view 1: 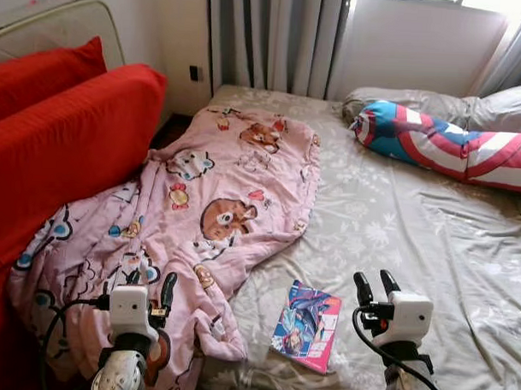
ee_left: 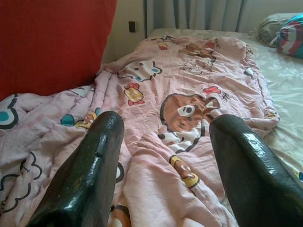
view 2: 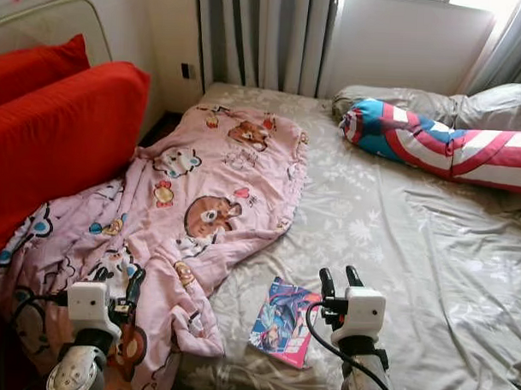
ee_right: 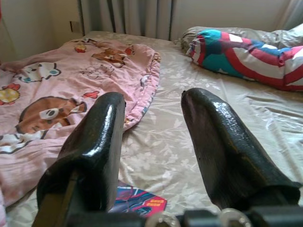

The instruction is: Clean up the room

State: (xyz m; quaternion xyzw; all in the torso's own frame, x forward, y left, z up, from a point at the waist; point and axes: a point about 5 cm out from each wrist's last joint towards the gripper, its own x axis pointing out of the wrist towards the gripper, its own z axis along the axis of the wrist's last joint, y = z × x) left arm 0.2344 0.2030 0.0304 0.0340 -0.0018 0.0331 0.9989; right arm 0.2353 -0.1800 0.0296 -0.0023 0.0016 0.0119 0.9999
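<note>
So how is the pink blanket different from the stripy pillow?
The pink blanket lies flat and rumpled, spilling off the bed's edge; the stripy pillow is plump and long, up by the head of the bed. The blanket shows cartoon bears; the pillow has red, white and blue stripes. Both rest on the bed.

Both arms are up in front of the robot, forearms reaching forward at about the same height. The left gripper [view 1: 151,287] has its two black fingers [ee_left: 90,170] spread apart, nothing between them. Same deal with the right gripper [view 1: 375,286], fingers [ee_right: 222,142] parted and empty, pointing ahead and nearly level.
</note>
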